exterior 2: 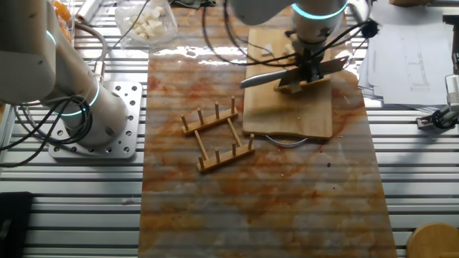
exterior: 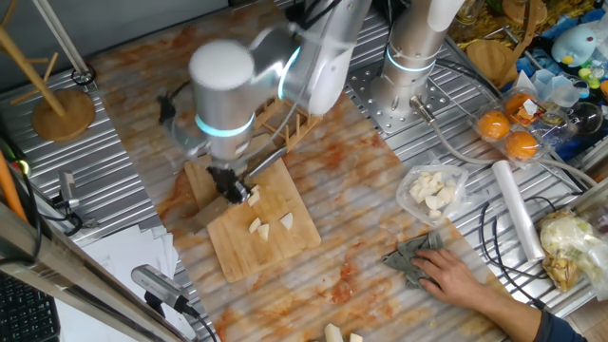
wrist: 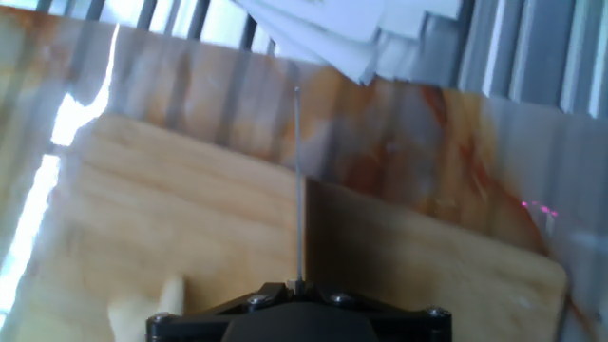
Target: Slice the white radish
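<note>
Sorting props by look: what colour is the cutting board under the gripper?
Light tan bamboo, with a fine wood grain. The cutting board shows best in one fixed view.

2 opposite overheads, close hand view

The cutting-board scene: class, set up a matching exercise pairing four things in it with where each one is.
Things:
1. white radish pieces
2. knife
3. wooden rack
4. grey cloth

Places:
A. under a person's hand
B. gripped in the tool
C. lying on the cutting board
D. on the table beside the cutting board

Pairs: 1-C, 2-B, 3-D, 4-A
</note>
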Controlling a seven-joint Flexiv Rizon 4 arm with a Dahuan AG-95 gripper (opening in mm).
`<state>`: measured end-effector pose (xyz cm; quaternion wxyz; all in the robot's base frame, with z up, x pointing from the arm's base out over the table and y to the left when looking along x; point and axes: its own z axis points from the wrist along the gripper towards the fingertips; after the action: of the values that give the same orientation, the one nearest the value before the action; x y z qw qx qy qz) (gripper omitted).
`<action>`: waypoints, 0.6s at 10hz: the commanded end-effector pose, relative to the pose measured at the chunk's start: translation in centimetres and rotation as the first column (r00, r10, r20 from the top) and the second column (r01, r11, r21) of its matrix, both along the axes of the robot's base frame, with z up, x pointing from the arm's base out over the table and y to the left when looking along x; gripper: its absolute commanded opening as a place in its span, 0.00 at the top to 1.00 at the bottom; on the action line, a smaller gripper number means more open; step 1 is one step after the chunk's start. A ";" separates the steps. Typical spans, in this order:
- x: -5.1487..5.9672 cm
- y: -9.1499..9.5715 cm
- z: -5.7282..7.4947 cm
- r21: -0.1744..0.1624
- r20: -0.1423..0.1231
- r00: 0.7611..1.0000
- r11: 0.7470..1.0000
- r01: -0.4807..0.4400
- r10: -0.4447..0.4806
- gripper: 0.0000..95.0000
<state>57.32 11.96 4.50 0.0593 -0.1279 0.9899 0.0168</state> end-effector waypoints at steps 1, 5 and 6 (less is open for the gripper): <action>-0.1 0.1 0.2 -0.001 0.002 1.000 1.000 0.005 -0.005 1.00; -0.3 -0.6 0.0 0.006 0.007 0.999 0.999 -0.047 0.047 1.00; -0.7 -1.2 0.4 0.006 0.001 0.998 0.998 -0.067 0.067 1.00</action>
<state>56.82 10.88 4.73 0.0616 -0.1567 0.9855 0.0206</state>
